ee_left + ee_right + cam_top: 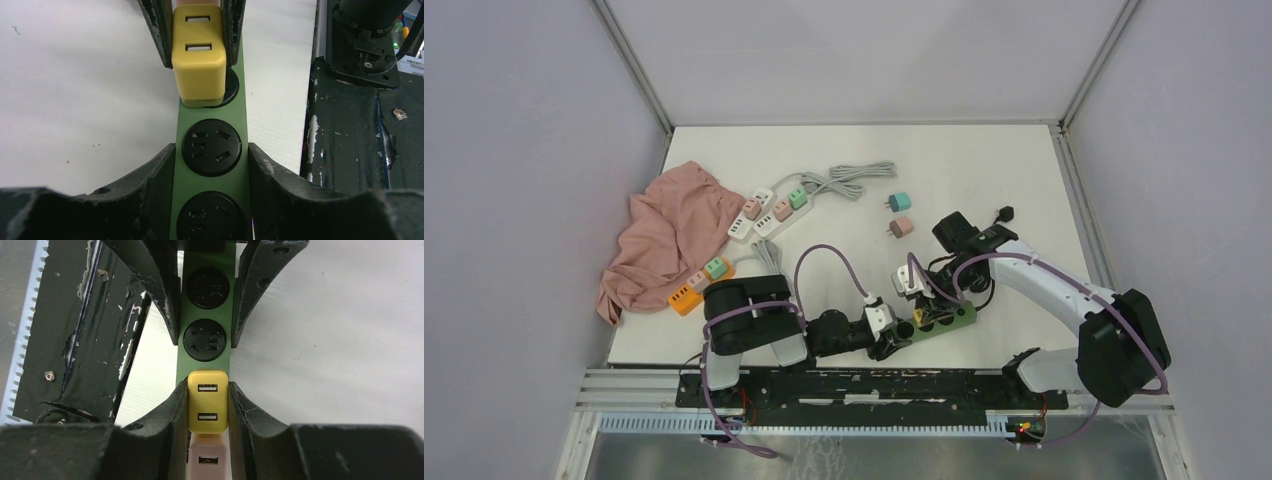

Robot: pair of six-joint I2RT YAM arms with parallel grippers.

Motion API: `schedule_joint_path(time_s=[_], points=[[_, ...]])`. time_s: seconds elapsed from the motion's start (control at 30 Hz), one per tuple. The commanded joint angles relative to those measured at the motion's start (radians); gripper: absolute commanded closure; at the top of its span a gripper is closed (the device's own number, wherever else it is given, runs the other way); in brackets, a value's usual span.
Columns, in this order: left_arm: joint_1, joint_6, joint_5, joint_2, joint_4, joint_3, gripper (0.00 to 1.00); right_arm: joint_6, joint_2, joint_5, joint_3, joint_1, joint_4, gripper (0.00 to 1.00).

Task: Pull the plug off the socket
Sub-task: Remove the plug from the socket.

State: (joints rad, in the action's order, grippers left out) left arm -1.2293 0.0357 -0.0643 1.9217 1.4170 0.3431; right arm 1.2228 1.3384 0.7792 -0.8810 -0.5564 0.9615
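A green socket strip [951, 319] with round black sockets lies near the table's front edge. My left gripper [211, 155] is shut on the strip [242, 116], one finger on each long side, with two empty sockets between and just beyond them. A yellow plug [198, 60] with two USB slots stands on a further socket. My right gripper [208, 390] is shut on that yellow plug [208, 400], gripping its two sides. A pink plug [207, 458] sits just behind the yellow one on the strip [207, 315]. How deep the plug's pins sit is hidden.
A pink cloth [664, 235] lies at the left, beside white power strips [769, 212] with small plugs and a coiled grey cable [854, 180]. An orange strip [686, 298] sits near the left arm. Loose teal [899, 201] and pink [901, 227] plugs lie mid-table. The black rail [350, 130] borders the front edge.
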Motion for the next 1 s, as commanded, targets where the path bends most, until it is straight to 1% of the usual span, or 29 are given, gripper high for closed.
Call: schedule_joint_path(time_s=[0.0, 0.17, 0.33, 0.43, 0.57, 0.67, 0.73, 0.8, 0.83, 0.9, 0.97], points=[[0.014, 0.028, 0.016, 0.042, -0.108, -0.001, 0.97, -0.18, -0.029, 0.233, -0.034, -0.051, -0.112, 1.0], [0.014, 0.029, 0.019, 0.041, -0.114, -0.001, 0.97, -0.288, -0.028, 0.176, -0.045, -0.029, -0.179, 1.0], [0.017, 0.027, 0.023, 0.031, -0.123, -0.011, 0.97, -0.27, -0.043, 0.107, -0.039, 0.037, -0.167, 1.0], [0.021, 0.028, 0.021, 0.03, -0.124, -0.012, 0.97, -0.183, -0.062, 0.097, -0.022, 0.041, -0.119, 1.0], [0.024, 0.032, 0.02, 0.03, -0.13, -0.009, 0.97, 0.059, -0.036, 0.218, -0.043, 0.03, 0.099, 1.0], [0.026, 0.039, 0.018, 0.034, -0.132, -0.008, 0.97, 0.106, -0.018, 0.24, -0.045, -0.016, 0.125, 1.0], [0.027, 0.039, 0.018, 0.036, -0.135, -0.002, 0.97, 0.048, -0.021, 0.238, -0.029, -0.056, 0.054, 1.0], [0.027, 0.039, 0.017, 0.037, -0.143, 0.005, 0.97, -0.076, -0.027, 0.226, -0.014, -0.08, -0.059, 1.0], [0.027, 0.039, 0.017, 0.037, -0.151, 0.008, 0.97, -0.173, -0.029, 0.221, -0.008, -0.085, -0.126, 1.0], [0.028, 0.039, 0.018, 0.036, -0.166, 0.015, 0.97, -0.315, -0.021, 0.208, -0.007, -0.086, -0.23, 1.0], [0.028, 0.038, 0.019, 0.037, -0.177, 0.021, 0.97, -0.398, -0.009, 0.181, -0.011, -0.082, -0.29, 1.0]])
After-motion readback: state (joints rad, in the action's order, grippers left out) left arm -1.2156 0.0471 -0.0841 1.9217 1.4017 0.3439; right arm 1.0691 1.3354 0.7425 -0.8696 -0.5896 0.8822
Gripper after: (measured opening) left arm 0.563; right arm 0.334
